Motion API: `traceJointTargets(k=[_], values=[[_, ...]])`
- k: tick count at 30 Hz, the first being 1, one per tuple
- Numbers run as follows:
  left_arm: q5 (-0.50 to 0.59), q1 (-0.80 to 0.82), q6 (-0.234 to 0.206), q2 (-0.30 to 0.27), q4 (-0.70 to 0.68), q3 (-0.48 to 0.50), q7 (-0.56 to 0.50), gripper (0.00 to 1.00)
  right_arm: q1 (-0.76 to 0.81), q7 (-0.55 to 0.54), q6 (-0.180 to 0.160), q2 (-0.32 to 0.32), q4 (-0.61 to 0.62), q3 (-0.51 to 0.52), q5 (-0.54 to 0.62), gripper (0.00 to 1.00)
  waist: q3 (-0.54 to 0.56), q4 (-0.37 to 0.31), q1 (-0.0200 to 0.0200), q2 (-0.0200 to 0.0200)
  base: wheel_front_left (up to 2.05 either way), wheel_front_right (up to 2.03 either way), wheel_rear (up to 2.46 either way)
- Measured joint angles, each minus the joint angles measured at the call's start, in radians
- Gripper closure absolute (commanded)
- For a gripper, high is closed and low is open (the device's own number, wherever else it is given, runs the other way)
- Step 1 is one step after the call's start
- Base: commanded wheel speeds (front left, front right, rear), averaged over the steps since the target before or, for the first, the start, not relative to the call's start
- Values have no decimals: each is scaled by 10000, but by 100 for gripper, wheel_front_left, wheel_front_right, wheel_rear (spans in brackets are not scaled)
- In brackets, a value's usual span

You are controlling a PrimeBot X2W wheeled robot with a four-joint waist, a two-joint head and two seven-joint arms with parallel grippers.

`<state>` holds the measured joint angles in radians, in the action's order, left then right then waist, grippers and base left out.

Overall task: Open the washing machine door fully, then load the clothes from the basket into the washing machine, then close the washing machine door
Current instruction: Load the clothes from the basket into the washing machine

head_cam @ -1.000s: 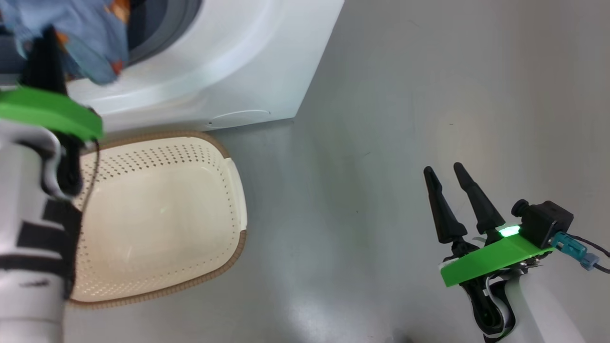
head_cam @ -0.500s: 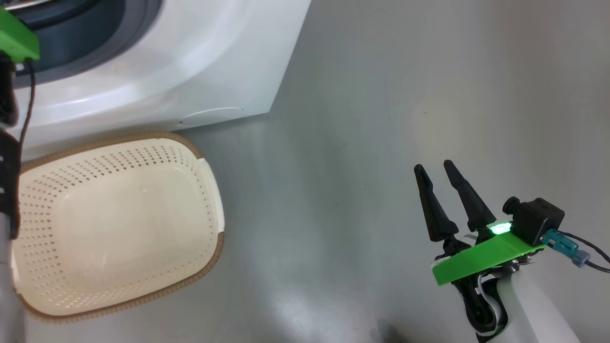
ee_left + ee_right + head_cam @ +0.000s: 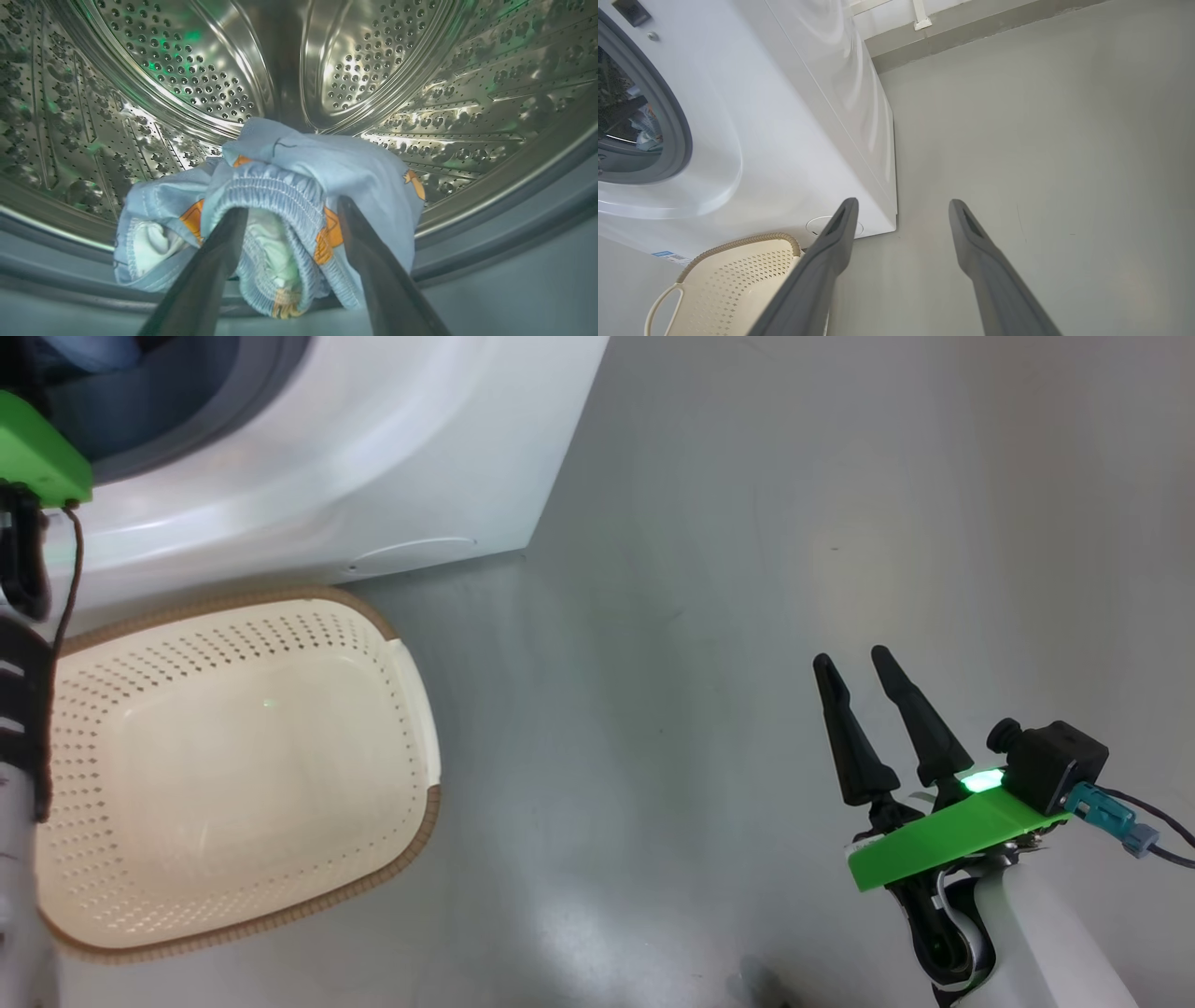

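Since the earlier frame the blue garment has passed from the machine's mouth into the drum, and the left arm has gone in with it. The camera has also shifted.

Head view: the washing machine (image 3: 373, 448) stands far left. The basket (image 3: 431, 807) sits just in front of it, apparently empty. The right gripper (image 3: 851, 658) is near right over the floor (image 3: 700, 569), fingers apart and holding nothing.

Left wrist view: the left gripper (image 3: 292, 207) has its fingers spread. The clothes (image 3: 327, 158) lie straight ahead, bunched between them on the near lip of the drum (image 3: 187, 70), with the lower edge over the grey seal (image 3: 514, 233). In my judgement they need pushing deeper, and the left arm is the nearer one.

Right wrist view: a small blue label (image 3: 668, 255) on the machine's lower corner is illegible.
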<state>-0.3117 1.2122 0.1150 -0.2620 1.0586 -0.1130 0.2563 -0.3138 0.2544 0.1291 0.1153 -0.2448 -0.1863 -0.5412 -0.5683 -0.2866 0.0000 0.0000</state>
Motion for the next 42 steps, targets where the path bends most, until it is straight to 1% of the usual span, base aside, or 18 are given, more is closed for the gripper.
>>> traceJointTargets(k=[7, 15, 21, 32, 42], values=[[0, -236, 54, 278, -270, 244, 2, 0, -7, 0, 0, 33, -6, 12, 0, 0, 191, 263, 0, 0, 0, 0, 0], [-73, -1379, 104, 786, -1174, 1030, 0, 0, -4, 0, 0, 221, -19, 56, 13, 0, 473, 616, 0, 0, 0, 0, 0], [27, -2094, 128, 1124, -1793, 1302, 2, 0, 12, 0, 0, 366, -63, 69, 15, 0, 700, 825, 0, 0, 0, 0, 0], [949, -4079, 130, 1743, -3183, 1685, 0, 0, 119, 0, 0, 669, -242, 136, 15, 0, 1381, 1235, 0, 0, 0, 0, 0], [1289, -5790, 130, 2104, -4289, 1960, 0, 0, 437, 0, 0, 940, -280, 309, 31, 0, 1994, 1604, 0, 0, 0, 0, 0]])
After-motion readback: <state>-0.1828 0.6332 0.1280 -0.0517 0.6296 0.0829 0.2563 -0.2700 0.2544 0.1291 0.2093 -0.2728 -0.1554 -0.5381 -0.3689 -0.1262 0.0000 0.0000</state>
